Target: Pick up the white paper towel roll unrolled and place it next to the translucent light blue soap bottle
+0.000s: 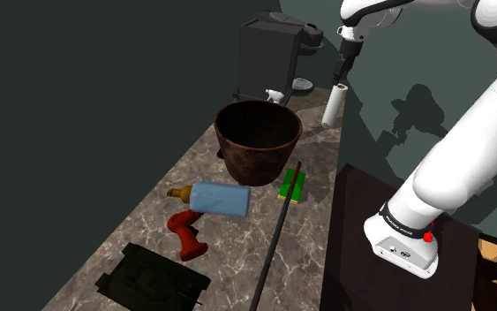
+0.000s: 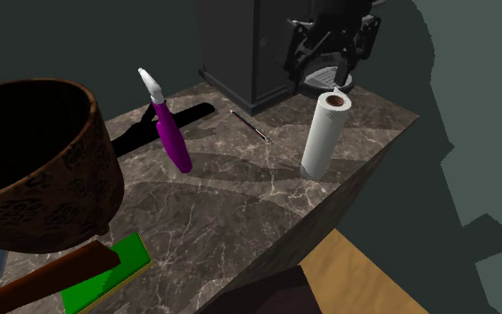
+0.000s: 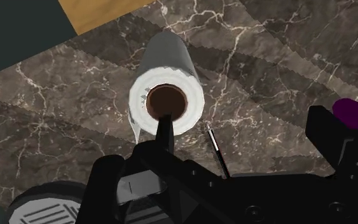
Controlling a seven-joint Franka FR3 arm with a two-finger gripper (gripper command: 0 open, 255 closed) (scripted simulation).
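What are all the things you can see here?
paper towel roll: 1, white, upright near the counter's edge
bottle: 1, light blue, lying by the bowl
bowl: 1, brown, mid-counter
spray bottle: 1, purple, near the machine
machine: 1, black, counter's far end
sponge: 1, green, beside the bowl
tool: 1, red, beside the blue bottle
stick: 1, dark, along the counter
counter: 1, dark marble
arm: 1, white
gripper: 1, black, open, above the roll
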